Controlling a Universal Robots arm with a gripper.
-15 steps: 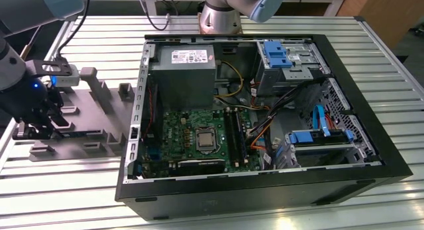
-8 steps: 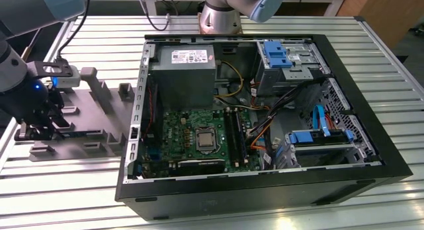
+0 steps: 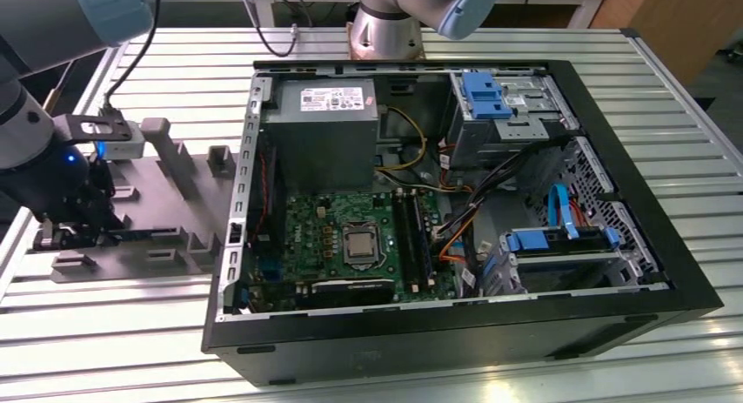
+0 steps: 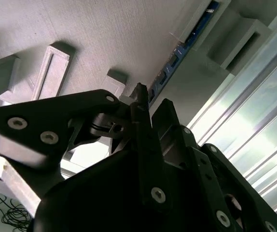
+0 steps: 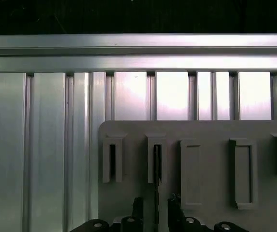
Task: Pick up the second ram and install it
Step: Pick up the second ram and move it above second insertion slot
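The second ram is a thin dark stick standing on edge in a slot of the grey moulded tray. In the second wrist view its blue-green edge runs along the tray. My gripper is open. One finger sits on each side of the ram's near end, with a small gap on both sides. In the exterior view the gripper hangs low over the tray at the exterior view's left. The black fingers bracket the stick in the second wrist view.
The open computer case lies to the exterior view's right of the tray. Inside it are the motherboard, the black memory sockets, a grey power supply and loose cables. The tray has raised blocks and other slots. Everything rests on a ribbed metal table.
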